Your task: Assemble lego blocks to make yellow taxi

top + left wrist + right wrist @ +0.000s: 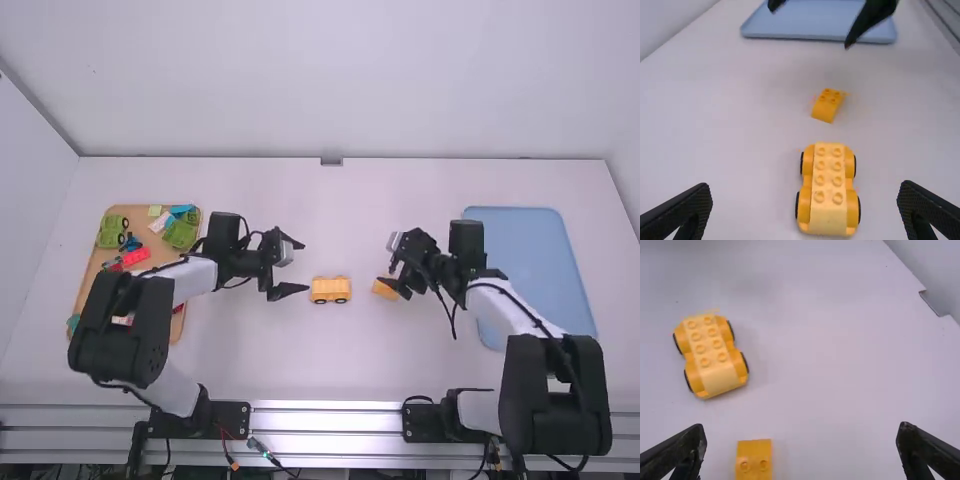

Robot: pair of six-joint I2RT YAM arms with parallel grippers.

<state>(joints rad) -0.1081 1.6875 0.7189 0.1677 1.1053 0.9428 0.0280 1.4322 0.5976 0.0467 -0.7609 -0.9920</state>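
A yellow toy car body (827,190), black wheels at its sides, stood upright near the middle of the white worktop (340,365), roughly midway between the near and far edges. That much of the taxi was done. Two rows of round studs ran along its top, with nothing stacked on them.

A small yellow block (827,106), studs up with a sloping face, lay apart from the car, towards the worktop's right edge. Fitting it on top appeared to be the main step left, likely as the cab or roof.

The left gripper (302,267) was just beside the car, on the side towards the worktop's left edge, its fingers spread and holding nothing. The right gripper (802,427) was at the small block, its fingers also spread wide, gripping nothing.

Near the left edge, an orange-brown tray (84,290) carried green, pink and blue pieces. Near the right edge lay a blue tray (525,250), perhaps meant for the finished taxi.
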